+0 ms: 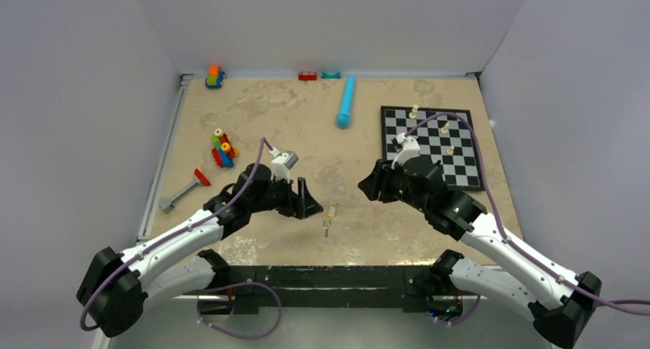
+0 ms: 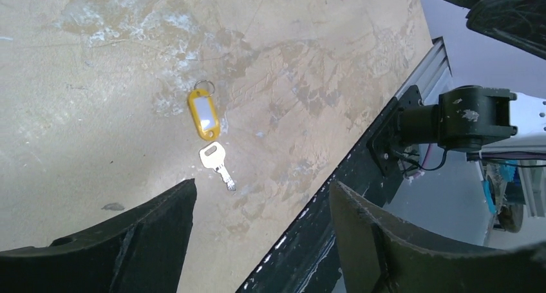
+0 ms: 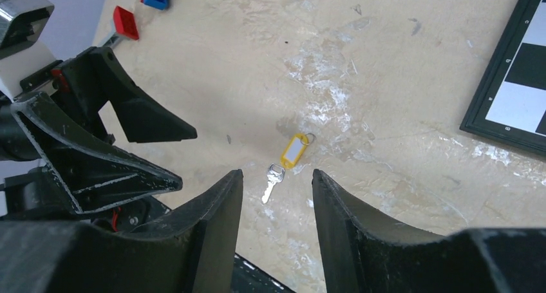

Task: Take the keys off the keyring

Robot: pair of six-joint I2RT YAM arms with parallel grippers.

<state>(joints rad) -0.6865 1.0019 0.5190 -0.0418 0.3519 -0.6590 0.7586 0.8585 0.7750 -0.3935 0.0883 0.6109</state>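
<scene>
- Though the left gripper (image 2: 263, 185) gapes wide and the right gripper (image 3: 277, 173) about half as wide, neither holds anything.
- The small silvery flat metal key (image 2: 217, 165) lies lower centre in the left wrist view, just ahead of those jaws, shaft slanting lower right; the left gripper seems nearer.

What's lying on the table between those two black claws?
A silvery key and a yellow keyring tag, between the left gripper and right gripper; the overhead view shows it.
</scene>
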